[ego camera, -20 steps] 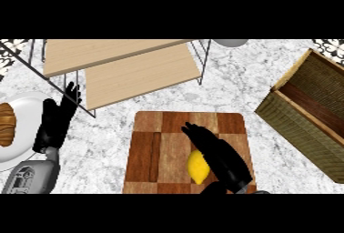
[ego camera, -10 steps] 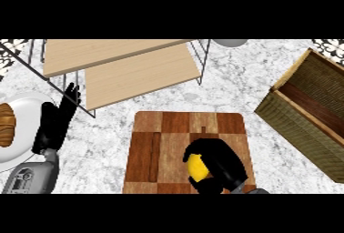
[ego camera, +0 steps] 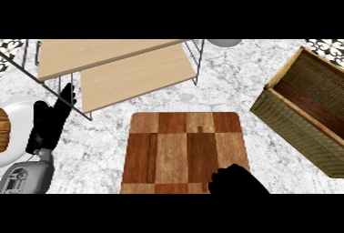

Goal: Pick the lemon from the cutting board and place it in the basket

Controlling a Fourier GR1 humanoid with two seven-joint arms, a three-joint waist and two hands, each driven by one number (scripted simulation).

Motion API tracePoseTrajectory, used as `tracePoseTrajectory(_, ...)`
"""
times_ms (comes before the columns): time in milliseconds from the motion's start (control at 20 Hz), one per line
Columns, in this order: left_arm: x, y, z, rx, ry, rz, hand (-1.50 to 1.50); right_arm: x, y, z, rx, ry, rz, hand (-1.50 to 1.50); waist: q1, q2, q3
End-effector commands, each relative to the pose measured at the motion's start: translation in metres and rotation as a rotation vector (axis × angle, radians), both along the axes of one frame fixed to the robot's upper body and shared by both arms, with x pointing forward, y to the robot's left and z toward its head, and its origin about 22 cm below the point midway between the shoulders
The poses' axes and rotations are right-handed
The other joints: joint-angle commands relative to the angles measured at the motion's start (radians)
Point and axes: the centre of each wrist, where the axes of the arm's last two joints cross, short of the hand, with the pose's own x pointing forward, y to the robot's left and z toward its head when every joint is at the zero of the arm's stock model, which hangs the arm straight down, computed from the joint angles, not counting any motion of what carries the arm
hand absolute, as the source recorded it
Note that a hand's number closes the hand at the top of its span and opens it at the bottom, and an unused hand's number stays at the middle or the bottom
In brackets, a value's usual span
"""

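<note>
Where the marble counter [ego camera: 222,91] is seen from steeply above, the wooden cutting board [ego camera: 181,145] lies at centre, its chequered top of light and dark blocks bare over all that shows. At the board's near right corner, the right hand [ego camera: 234,180] enters from the view's lower edge. It is clenched, with its fingers curled under into a compact black mass that overlaps the board's edge. The lemon is not seen anywhere on the board or counter; it is wholly covered by this curled grasp.

The woven basket [ego camera: 295,132] stands at the right, well apart from the board. It is rectangular and set at an angle, its open interior dark and its wall facing the board. The left hand [ego camera: 48,125] rests at the view's left side, released, with its fingers straight and pointing up the view. It lies between a white plate [ego camera: 20,109] at the left edge and the foot of a wire-framed rack with two pale wooden shelves [ego camera: 128,75]. A brown item on the plate is cut by the edge and cannot be identified. The rim of a grey round object [ego camera: 224,42] shows at the top.
</note>
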Motion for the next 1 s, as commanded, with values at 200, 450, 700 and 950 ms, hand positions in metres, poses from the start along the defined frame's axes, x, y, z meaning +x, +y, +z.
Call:
tracePoseTrajectory(200,0.000,-0.021,-0.002,0.001,0.000,-0.044,0.00,-0.056,-0.015,0.060,-0.127,-0.146,0.097,1.50,0.011,0.007,0.001)
tracePoseTrajectory(450,0.009,-0.014,0.013,0.006,-0.016,-0.034,0.00,-0.073,-0.020,0.087,0.170,-0.045,0.022,1.50,0.007,0.009,0.002)
tracePoseTrajectory(700,0.001,-0.014,0.000,-0.012,-0.001,-0.023,0.00,-0.099,-0.023,0.135,0.439,-0.063,0.030,1.50,-0.007,0.009,0.000)
tracePoseTrajectory(950,0.004,-0.020,0.009,-0.020,-0.010,-0.029,0.00,-0.104,-0.014,0.142,0.669,-0.072,-0.038,1.50,-0.009,0.011,0.001)
